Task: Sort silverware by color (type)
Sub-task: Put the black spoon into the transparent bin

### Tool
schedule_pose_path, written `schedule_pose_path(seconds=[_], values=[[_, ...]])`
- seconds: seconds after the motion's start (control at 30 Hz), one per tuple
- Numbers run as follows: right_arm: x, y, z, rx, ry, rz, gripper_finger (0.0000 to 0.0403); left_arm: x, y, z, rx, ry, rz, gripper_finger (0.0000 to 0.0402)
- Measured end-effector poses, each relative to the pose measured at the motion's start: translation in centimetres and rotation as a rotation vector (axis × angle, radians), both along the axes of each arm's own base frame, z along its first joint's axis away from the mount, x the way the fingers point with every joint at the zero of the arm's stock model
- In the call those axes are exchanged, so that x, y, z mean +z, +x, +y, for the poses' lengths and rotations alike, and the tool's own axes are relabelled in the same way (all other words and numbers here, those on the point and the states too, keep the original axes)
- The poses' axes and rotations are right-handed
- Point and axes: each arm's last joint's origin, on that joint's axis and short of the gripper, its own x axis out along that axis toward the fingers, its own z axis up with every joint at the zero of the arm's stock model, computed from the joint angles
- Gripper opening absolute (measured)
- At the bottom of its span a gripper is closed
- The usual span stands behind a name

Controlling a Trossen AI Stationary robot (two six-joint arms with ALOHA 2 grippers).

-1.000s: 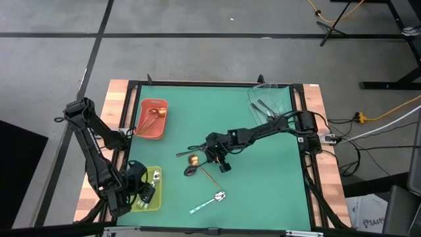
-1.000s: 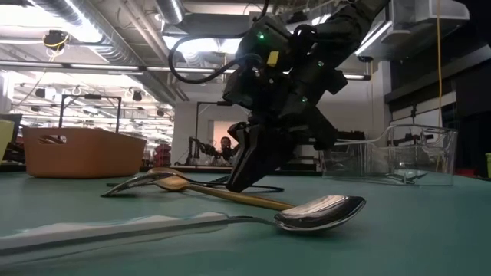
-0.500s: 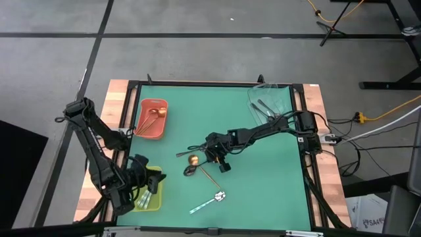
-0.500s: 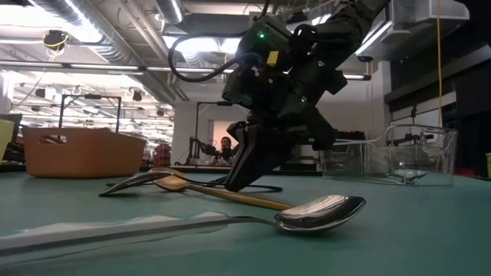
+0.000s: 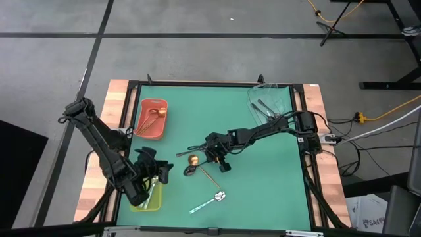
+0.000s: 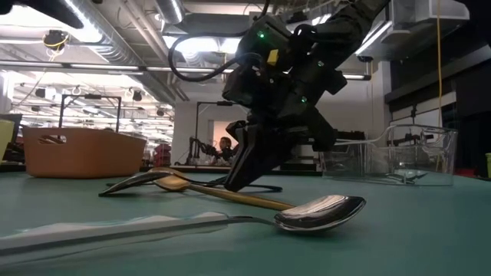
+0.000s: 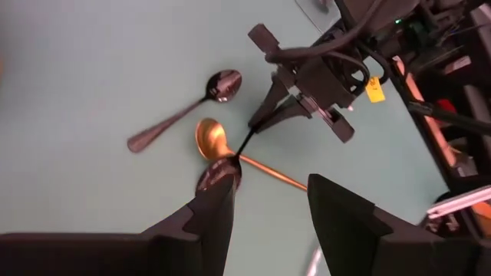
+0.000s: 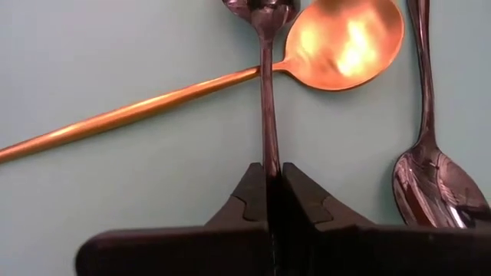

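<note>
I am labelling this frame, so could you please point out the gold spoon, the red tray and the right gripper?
gold spoon (image 8: 349, 42): right wrist view, on its bowl.
red tray (image 5: 142, 129): high view, on its left wall.
right gripper (image 8: 270, 192): right wrist view, between the fingers shut on a dark spoon's handle.
</note>
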Motion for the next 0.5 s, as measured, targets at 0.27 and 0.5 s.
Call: schedule_pose_path(seconds=[0.27, 0.5], values=[[1.4, -0.1, 0.0, 0.04, -0.023, -0.053, 0.0003, 0.0, 0.9, 1.0, 0.001, 0.052, 0.033, 0.016], [2.7, -0.1, 0.0, 0.046, -0.019, -0.106, 0.0, 0.0, 1.6, 1.9, 0.025, 0.074, 0.048, 0.016]])
